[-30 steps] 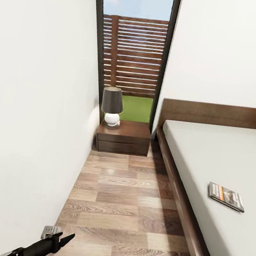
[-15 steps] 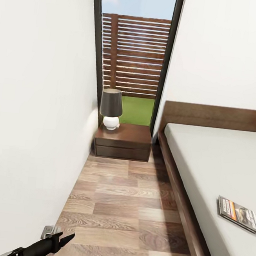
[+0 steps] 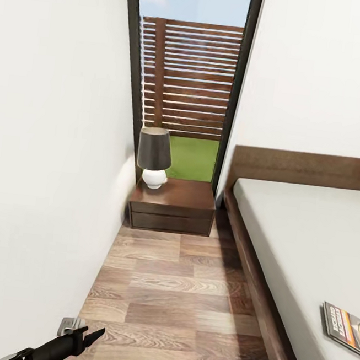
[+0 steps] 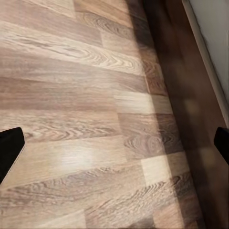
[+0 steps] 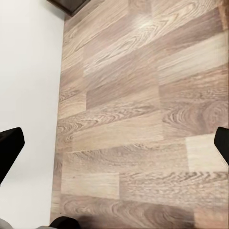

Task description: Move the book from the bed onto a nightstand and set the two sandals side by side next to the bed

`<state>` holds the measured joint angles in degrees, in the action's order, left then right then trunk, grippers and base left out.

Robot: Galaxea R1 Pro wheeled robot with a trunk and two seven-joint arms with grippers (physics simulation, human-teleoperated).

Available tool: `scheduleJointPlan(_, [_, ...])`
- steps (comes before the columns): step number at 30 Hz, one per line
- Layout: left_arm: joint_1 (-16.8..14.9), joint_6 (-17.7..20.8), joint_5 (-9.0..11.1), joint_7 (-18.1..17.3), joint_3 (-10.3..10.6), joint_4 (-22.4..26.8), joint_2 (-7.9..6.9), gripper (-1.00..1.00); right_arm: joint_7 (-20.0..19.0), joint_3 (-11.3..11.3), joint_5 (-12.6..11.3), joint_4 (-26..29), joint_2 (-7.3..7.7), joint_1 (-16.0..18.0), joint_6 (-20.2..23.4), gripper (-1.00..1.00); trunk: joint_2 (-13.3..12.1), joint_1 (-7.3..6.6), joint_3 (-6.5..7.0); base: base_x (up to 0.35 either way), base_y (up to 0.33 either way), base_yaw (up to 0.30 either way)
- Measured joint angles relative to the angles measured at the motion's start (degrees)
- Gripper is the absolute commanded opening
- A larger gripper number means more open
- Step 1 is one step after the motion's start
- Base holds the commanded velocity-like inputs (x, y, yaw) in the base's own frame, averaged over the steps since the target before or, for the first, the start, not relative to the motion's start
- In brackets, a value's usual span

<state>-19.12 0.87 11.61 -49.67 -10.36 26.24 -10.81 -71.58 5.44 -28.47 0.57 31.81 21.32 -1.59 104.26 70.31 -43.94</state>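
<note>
Home bedroom: bed, nightstand, lamp, wood-plank floor
</note>
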Motion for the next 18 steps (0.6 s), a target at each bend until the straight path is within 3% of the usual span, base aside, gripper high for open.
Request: scheduleJointPlan(18, [0.0, 0.0, 0.0, 0.0, 0.0, 0.0, 0.0, 1.0, 0.0, 0.0, 0.0, 0.0, 0.0, 0.0, 0.0, 1.0, 0.0, 0.0, 0.0, 0.322, 0.0, 0.0])
